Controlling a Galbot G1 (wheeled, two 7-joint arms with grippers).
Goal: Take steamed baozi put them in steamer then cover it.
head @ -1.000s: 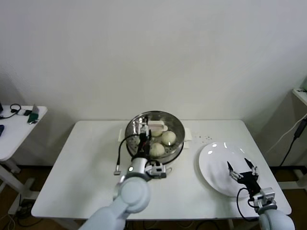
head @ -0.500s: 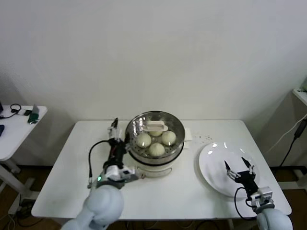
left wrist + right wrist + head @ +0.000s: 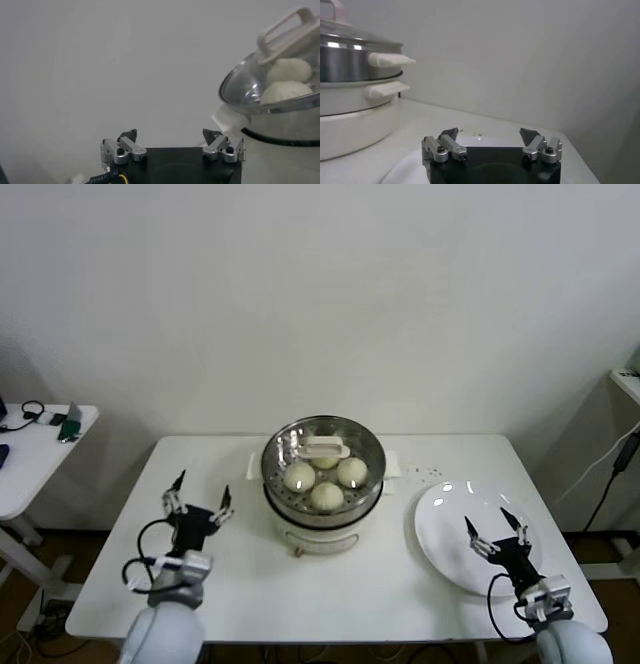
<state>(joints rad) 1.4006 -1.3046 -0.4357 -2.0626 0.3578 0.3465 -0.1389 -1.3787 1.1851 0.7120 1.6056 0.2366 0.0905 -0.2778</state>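
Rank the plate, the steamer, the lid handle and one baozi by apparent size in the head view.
1. plate and steamer: too alike to rank.
2. lid handle and a baozi: close; the handle is longer but thinner.

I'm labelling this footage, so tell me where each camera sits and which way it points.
Head view: high on the robot, facing down at the table; shows both arms, left pincer, right pincer.
Left wrist view: behind the left pincer, facing the steamer.
Right wrist view: behind the right pincer over the plate.
All three share the steamer.

Cream-white baozi (image 3: 300, 477), shiny steel steamer (image 3: 372, 452), white plate (image 3: 440, 529), white table (image 3: 200, 474)
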